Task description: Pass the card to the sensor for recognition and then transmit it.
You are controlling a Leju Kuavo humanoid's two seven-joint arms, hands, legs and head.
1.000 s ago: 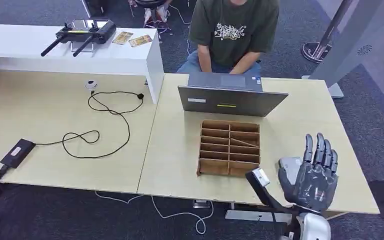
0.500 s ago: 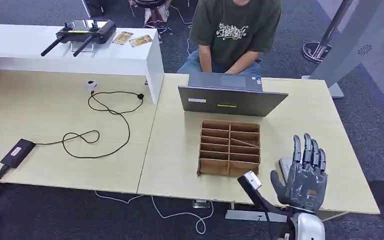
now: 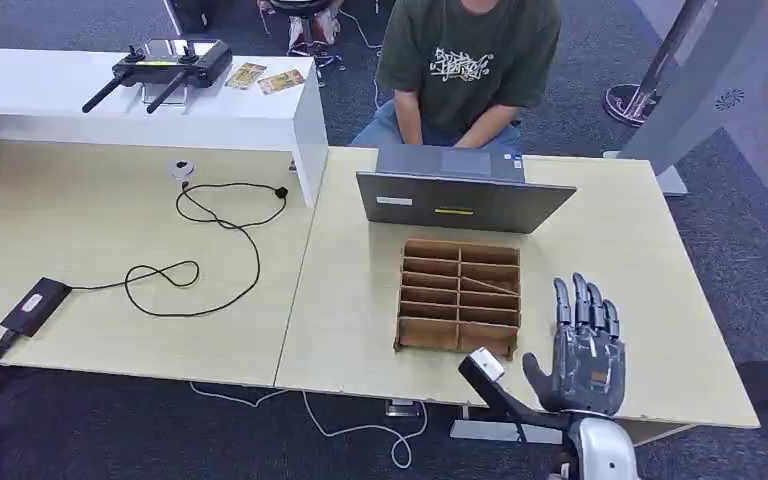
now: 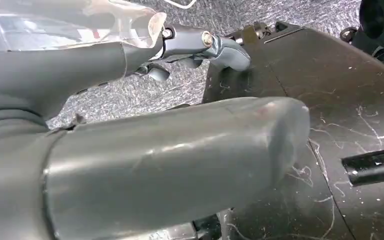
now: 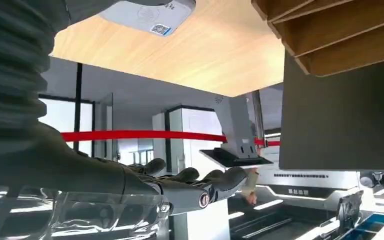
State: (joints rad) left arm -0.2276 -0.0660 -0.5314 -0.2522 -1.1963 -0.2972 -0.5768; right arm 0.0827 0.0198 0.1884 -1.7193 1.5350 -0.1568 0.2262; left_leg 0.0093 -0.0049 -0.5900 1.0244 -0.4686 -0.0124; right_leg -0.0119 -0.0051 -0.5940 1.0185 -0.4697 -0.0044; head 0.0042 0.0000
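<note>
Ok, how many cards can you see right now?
2, both on the white shelf at the far left, side by side right of the black controller: one card and the other. More may be hidden in the divider box.

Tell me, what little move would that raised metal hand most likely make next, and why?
Probably drift a little further toward the wooden divider box. The right hand hangs open above the table's near edge, fingers spread and holding nothing, right beside the box. Since it has no card to show a sensor yet, and the box is close by, I'd guess it reaches there first.
</note>
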